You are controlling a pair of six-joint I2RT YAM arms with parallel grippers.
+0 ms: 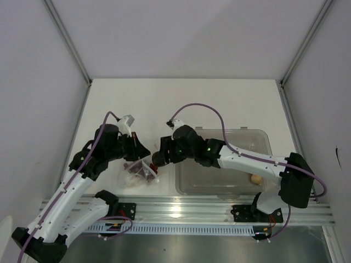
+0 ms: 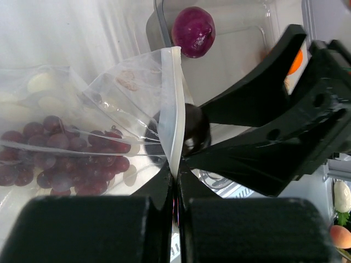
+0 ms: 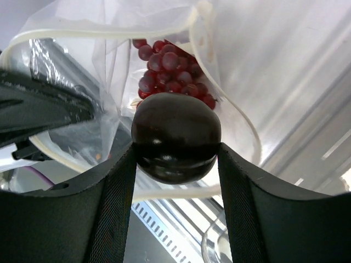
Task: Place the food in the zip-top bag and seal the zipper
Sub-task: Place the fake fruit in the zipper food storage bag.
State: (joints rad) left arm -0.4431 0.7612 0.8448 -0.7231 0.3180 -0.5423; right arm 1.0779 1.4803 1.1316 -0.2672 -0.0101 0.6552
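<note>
The zip-top bag (image 1: 133, 176) lies crumpled on the table between the arms, with the dark red grape bunch (image 2: 66, 161) inside it. My left gripper (image 2: 175, 178) is shut on the bag's zipper (image 2: 174, 109) and holds the mouth edge up. My right gripper (image 3: 175, 150) is shut on the small blackish lump (image 3: 175, 131) at the bag's open mouth, just above the grapes (image 3: 173, 74). The zipper strip (image 3: 173, 193) loops around it. The purple round fruit (image 2: 193, 31) lies in the tub. The orange ball (image 2: 295, 61) is mostly hidden behind the right fingers. The beige lump (image 1: 255, 178) sits in the tub.
A rigid clear tub (image 1: 241, 137) stands right of the bag, under the right arm. An aluminium rail (image 1: 181, 211) runs along the near table edge. White enclosure walls close in on the left, right and back.
</note>
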